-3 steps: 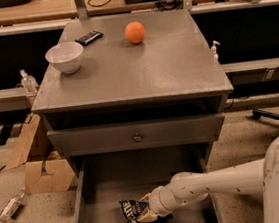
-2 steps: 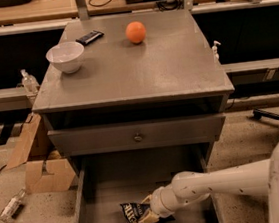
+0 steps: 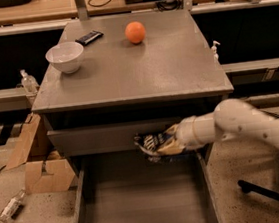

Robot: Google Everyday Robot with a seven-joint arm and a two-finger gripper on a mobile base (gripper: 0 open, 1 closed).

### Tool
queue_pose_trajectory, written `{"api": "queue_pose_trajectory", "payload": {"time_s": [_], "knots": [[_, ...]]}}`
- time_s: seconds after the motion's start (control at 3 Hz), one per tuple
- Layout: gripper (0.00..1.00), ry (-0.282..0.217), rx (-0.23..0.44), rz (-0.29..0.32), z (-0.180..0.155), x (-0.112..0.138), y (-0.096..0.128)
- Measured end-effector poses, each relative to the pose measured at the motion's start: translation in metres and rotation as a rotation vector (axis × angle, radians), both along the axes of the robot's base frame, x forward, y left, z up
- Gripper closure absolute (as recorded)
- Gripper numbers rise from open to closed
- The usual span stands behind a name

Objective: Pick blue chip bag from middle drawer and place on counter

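My gripper pinches the blue chip bag, which hangs above the open middle drawer, below the counter. I should raise it clear of the counter's edge first, then set it down away from the bowl.

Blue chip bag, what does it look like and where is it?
The blue chip bag is small, dark blue, crinkly like foil, with white lettering. The tool grips one end, holding it in the air above the open middle drawer, level with the drawer front above. It isn't on the counter yet.
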State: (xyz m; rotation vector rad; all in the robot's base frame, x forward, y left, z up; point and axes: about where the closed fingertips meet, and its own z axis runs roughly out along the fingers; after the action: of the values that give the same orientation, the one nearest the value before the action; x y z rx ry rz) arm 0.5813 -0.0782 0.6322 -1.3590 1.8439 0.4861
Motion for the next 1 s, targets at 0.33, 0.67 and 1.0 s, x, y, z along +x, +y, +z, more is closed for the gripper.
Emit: {"api": "queue_pose_trajectory", "payload": {"time_s": [0.33, 0.67, 1.0], "knots": [[1.0, -0.036, -0.031, -0.056, 0.089, 0.024, -0.052], [1.0, -0.032, -0.027, -0.052, 0.086, 0.022, -0.049], [1.0, 0.002, 0.014, -0.008, 0.053, 0.001, -0.024]]}}
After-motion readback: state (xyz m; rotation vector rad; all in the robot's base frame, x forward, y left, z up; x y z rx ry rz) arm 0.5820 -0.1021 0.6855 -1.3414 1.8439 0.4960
